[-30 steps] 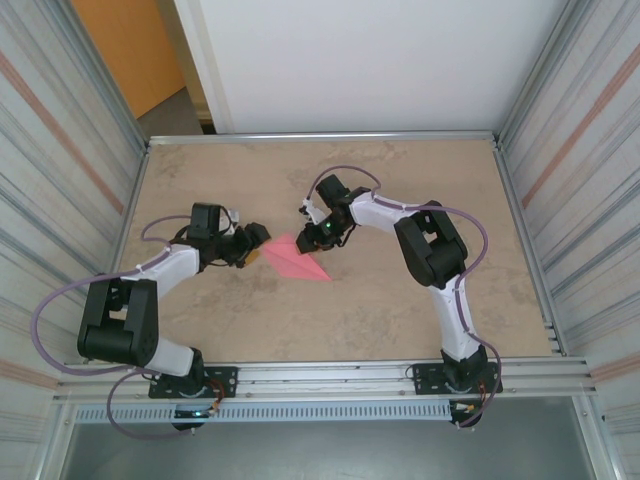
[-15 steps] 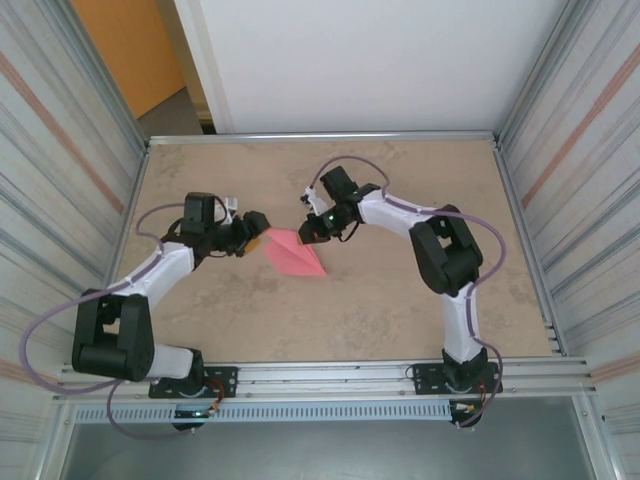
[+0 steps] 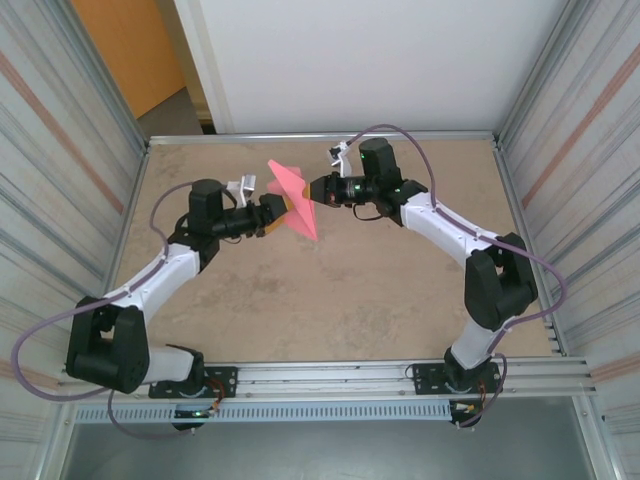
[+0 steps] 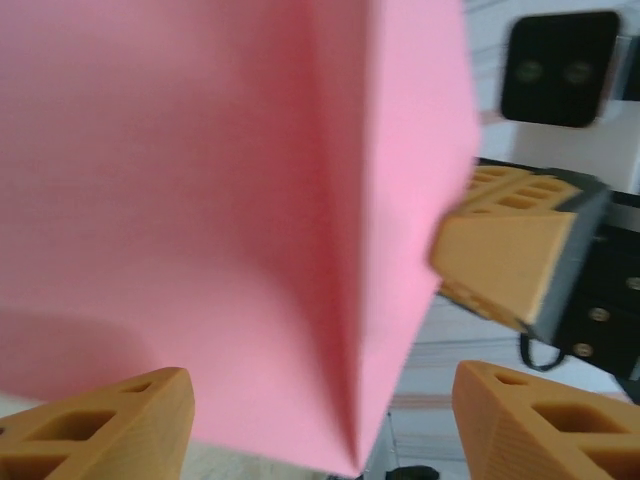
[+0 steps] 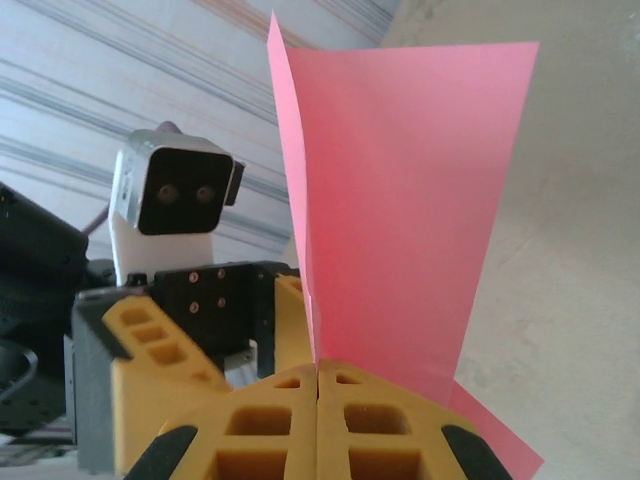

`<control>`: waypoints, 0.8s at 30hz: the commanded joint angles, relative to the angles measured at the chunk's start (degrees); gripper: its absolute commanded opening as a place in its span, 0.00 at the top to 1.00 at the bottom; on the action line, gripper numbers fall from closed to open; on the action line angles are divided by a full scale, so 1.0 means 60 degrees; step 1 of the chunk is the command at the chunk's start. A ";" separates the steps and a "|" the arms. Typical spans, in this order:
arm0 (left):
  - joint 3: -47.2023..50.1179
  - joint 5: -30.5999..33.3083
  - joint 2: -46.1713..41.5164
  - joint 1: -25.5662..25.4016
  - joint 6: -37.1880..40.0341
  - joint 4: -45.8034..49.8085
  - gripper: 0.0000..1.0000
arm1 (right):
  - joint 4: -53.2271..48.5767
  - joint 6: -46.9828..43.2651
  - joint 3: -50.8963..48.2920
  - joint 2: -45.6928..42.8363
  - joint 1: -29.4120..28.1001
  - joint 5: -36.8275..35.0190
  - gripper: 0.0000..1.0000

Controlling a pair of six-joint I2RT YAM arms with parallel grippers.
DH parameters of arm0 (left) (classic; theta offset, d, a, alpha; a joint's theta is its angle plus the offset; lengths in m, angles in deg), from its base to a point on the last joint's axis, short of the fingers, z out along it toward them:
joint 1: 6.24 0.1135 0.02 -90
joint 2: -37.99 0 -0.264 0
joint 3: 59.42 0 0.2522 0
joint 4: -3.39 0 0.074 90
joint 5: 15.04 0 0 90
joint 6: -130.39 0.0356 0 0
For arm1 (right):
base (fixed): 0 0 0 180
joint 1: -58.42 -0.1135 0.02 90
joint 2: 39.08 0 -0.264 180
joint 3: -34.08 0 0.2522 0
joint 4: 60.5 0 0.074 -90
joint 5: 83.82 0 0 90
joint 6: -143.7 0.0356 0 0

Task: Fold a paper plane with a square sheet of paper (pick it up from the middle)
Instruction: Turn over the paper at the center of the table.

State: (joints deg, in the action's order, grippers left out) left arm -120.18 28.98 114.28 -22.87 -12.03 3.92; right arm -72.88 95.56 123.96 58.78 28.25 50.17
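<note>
The creased pink paper sheet [image 3: 292, 190] is held upright above the table [image 3: 400, 300], clamped at its fold by the closed right gripper [image 5: 318, 372], evidently for re-gripping. The left gripper [image 3: 283, 208] is positioned facing it, fingers spread, nothing gripped.

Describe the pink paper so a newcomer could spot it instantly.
Start at the beige stone-patterned table. Over its far middle, the creased pink-red sheet of paper is held up, pinched by the shut right gripper, with the open left gripper facing it. It is the one bright pink thing among black, white and orange hardware.
</note>
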 commanded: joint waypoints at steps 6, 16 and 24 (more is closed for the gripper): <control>-0.0595 -0.0686 0.0614 -0.0361 -0.0283 -0.1726 0.50 | 0.1382 0.1629 -0.0228 -0.0457 0.0114 0.0727 1.00; -0.0319 -0.0940 0.0623 -0.0350 -0.0715 -0.3046 0.68 | 0.1878 0.2138 -0.0396 -0.0520 0.0268 0.0916 0.96; -0.0283 -0.0660 0.0593 -0.0302 -0.0491 -0.2550 0.86 | 0.1399 0.1905 -0.0406 -0.0731 0.0406 0.0666 0.74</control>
State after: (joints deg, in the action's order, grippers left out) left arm -122.17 25.05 118.39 -24.86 -15.84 -11.34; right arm -63.35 107.30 122.16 58.17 30.06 54.24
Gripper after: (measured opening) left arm 0.148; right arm 0.231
